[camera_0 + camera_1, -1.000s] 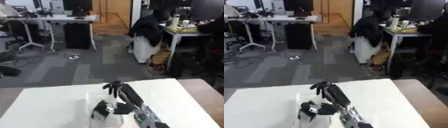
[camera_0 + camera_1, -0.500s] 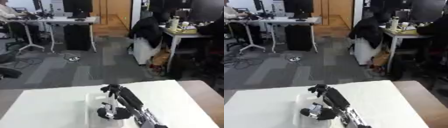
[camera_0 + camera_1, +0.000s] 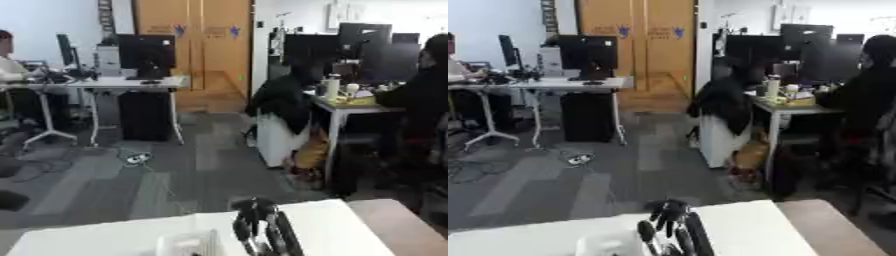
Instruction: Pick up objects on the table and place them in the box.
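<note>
Camera: tilted up since a second ago; the table [image 3: 332,225] now fills only the bottom strip, so most of the shift between pictures is the head's and not the things'.
Box: a pale, see-through rim [image 3: 188,242] just left of the hand, its lower part cut off by the bottom edge; earlier more of it showed, with the hand inside or above it.
Objects: none can be made out on the visible strip of table; the small pale thing seen by the fingers a second ago is out of sight now.
Right hand: black hand [image 3: 258,230] rising from the bottom edge, fingers pointing up and away from the robot, curled over at the top, nothing visibly held; whether it is slack or curled lower down cannot be told.
Left hand: shows in no view.
Meaning for task: probably a placing just finished or nearly so; the box's contents are hidden, so this stays a guess.
View difference: little; both eyes show the box rim and fingers about equally, with the box cropped by the bottom edge.
</note>
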`<state>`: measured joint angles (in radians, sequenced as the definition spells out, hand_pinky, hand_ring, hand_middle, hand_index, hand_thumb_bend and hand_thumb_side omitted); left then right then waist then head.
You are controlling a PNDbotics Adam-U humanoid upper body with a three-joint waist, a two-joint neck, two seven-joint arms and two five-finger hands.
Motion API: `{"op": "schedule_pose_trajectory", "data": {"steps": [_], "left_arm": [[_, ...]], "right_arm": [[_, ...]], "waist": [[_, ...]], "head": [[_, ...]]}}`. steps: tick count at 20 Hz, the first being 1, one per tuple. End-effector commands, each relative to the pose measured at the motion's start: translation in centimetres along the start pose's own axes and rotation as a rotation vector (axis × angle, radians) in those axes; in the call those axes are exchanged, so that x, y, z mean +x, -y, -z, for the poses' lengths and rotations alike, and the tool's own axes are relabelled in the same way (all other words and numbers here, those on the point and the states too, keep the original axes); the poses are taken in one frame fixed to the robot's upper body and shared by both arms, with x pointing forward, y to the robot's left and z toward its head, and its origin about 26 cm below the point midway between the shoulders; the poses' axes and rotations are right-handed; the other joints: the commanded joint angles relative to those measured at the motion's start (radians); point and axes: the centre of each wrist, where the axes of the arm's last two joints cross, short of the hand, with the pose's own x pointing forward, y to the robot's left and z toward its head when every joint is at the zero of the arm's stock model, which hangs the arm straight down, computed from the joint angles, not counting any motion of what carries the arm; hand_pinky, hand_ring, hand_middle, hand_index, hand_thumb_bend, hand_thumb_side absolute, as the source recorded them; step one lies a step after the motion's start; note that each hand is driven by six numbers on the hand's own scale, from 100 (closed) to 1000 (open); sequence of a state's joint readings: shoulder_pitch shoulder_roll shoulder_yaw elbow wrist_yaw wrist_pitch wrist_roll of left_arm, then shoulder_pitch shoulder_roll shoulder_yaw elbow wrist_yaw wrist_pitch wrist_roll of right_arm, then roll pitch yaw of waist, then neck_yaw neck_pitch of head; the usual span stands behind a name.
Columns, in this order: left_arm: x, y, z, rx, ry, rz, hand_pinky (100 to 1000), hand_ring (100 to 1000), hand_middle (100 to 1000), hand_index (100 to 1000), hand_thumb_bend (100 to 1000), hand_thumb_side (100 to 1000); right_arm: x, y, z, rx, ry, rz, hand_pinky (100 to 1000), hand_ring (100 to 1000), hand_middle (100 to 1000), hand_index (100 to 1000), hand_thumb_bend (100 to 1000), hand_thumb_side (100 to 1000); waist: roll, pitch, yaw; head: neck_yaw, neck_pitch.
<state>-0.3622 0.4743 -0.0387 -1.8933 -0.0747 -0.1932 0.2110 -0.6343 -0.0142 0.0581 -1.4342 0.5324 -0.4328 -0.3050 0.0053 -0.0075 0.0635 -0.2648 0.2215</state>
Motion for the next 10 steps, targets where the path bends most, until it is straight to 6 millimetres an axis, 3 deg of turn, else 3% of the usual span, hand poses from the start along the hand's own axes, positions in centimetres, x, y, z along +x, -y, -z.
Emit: {"op": "schedule_pose_trajectory", "data": {"steps": [1, 5, 9, 10], "left_arm": [[0.5, -0.6, 0.5, 0.016, 0.026, 0.013, 590, 609, 744, 861, 154, 1000], [0.5, -0.7, 0.5, 0.018, 0.027, 0.016, 589, 609, 744, 861, 154, 1000], [0.6, -0.6, 0.6, 0.016, 0.031, 0.013, 590, 609, 744, 861, 154, 1000], [0.6, -0.6, 0.6, 0.017, 0.032, 0.012, 590, 609, 744, 861, 154, 1000]], "right_arm": [[3.4, 1.4, 2.3, -0.076, 0.083, 0.041, 214, 348, 433, 647, 430, 1000], [6.8, 3.4, 2.9, -0.159, 0.134, 0.056, 206, 329, 412, 621, 412, 1000], [9.0, 4.1, 3.4, -0.171, 0.187, 0.084, 214, 332, 409, 603, 409, 1000], [9.4, 4.2, 3.5, -0.172, 0.199, 0.09, 212, 330, 405, 589, 403, 1000]], "waist": [[0.006, -0.01, -0.004], [0.01, -0.007, -0.011], [0.01, -0.005, -0.011], [0.01, -0.004, -0.011]], "head": [[-0.033, -0.019], [-0.094, -0.061], [-0.28, -0.12], [-0.349, -0.136]]}}
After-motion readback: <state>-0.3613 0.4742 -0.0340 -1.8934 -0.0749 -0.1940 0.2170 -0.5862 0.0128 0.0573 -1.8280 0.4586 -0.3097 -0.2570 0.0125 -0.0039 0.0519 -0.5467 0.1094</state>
